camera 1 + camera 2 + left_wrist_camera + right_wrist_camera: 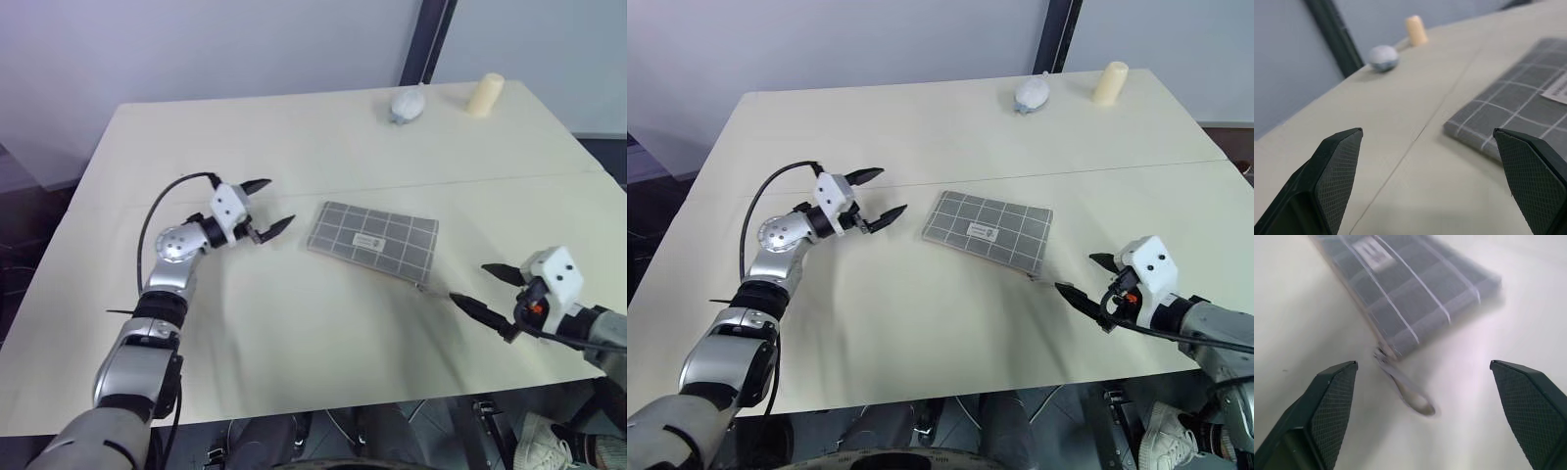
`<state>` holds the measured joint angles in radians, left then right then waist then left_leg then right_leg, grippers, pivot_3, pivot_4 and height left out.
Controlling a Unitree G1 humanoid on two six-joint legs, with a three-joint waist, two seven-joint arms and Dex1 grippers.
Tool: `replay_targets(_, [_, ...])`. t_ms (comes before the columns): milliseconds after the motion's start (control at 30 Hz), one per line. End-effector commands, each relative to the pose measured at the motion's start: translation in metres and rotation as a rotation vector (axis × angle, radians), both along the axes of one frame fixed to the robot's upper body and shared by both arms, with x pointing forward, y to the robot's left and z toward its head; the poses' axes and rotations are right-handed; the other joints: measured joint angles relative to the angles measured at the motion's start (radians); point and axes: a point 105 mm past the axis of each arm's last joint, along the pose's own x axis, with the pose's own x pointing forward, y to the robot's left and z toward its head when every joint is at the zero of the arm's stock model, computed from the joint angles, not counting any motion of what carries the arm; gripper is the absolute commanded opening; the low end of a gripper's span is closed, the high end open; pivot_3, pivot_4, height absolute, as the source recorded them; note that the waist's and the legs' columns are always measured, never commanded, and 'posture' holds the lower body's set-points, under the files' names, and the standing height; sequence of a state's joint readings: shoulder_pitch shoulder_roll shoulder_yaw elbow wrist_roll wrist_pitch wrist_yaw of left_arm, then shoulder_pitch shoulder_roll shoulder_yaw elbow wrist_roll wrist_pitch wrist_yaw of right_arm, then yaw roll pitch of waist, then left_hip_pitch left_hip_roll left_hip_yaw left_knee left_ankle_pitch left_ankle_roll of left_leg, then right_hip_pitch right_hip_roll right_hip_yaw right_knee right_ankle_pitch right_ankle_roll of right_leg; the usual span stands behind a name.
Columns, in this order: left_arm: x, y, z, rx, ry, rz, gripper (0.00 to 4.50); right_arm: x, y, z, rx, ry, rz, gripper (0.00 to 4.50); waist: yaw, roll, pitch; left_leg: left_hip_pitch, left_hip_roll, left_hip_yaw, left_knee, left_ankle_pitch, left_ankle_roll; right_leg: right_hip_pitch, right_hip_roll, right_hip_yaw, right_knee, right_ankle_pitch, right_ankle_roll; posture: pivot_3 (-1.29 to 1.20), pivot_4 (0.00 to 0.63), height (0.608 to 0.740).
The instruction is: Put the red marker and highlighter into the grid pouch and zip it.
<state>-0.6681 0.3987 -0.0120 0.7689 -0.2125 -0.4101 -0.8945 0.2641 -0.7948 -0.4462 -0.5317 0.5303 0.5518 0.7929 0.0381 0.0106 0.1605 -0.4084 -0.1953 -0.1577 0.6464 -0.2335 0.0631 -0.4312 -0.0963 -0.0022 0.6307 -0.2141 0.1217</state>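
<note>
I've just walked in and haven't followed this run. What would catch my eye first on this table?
The grey grid pouch lies flat in the middle of the cream table, its zipper pull trailing from one corner. Both grippers stand open and clear of it: the left gripper to its left, the right gripper near the pull corner. At the far edge sit a small grey lump and a pale cylinder.

Both eye views look down over the table (294, 147); wrist views close in on the grid pouch (1415, 289).

Grey lump (408, 105), cream cylinder (485, 95) on table (294, 333).
</note>
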Motion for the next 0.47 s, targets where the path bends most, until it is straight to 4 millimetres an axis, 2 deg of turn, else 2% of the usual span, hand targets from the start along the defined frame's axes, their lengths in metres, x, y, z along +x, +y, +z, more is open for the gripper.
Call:
replay_targets(33, [0.001,0.019,-0.001,-0.08,0.066,0.068,4.5,-0.012,0.037,0.008,0.044,-0.057,0.139,4.47,0.002,0.0,0.0,0.0,0.0,0.0,0.0,0.0,0.0,0.0,0.0,0.0,0.0,0.0,0.0,0.0,0.15,0.739])
replay_targets(100, [0.004,0.025,0.003,-0.123,0.075,0.101,4.5,-0.015,0.05,-0.005,0.067,-0.027,0.164,4.47,0.004,-0.002,0.001,0.0,0.0,0.0,0.0,0.0,0.0,0.0,0.0,0.0,0.0,0.0,0.0,0.0,0.15,0.739])
replay_targets(267, [0.006,0.029,0.002,-0.146,0.086,0.131,4.5,-0.017,0.065,-0.025,0.095,0.013,0.182,4.47,0.006,-0.003,0.001,0.0,-0.001,0.0,0.002,0.0,0.0,-0.001,0.0,0.0,-0.001,0.0,0.0,0.0,0.15,0.739])
replay_targets(467, [0.002,0.031,-0.004,-0.123,0.081,0.124,4.5,-0.02,0.06,-0.04,0.082,0.067,0.169,4.47,0.005,-0.003,0.001,0.0,-0.001,0.0,0.0,0.0,0.0,0.0,0.0,0.0,-0.001,0.0,0.0,0.0,0.15,0.739])
